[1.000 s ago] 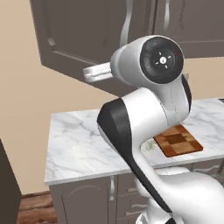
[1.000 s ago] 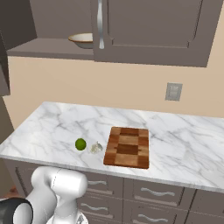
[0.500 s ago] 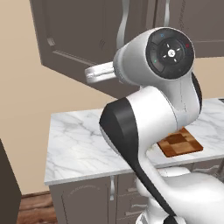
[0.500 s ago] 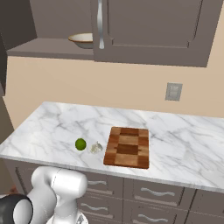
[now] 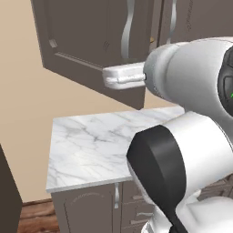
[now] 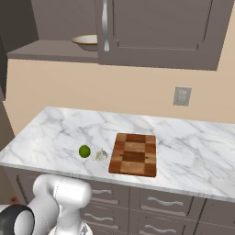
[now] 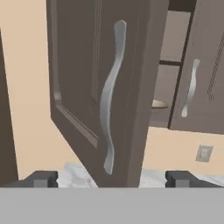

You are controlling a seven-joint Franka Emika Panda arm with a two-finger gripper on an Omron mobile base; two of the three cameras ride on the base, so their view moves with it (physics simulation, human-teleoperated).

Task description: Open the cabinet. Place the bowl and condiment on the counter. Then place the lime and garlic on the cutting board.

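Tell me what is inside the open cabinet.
The bowl sits on the cabinet shelf. The closed right door and open left door cover the rest; no condiment bottle is visible.

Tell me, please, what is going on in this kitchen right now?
The robot arm is working on the wall cabinet: its left door stands swung open, and the open gripper faces that door's handle without holding it. The bowl sits on the cabinet shelf. On the counter, the lime and garlic lie side by side just left of the cutting board, not yet on it.
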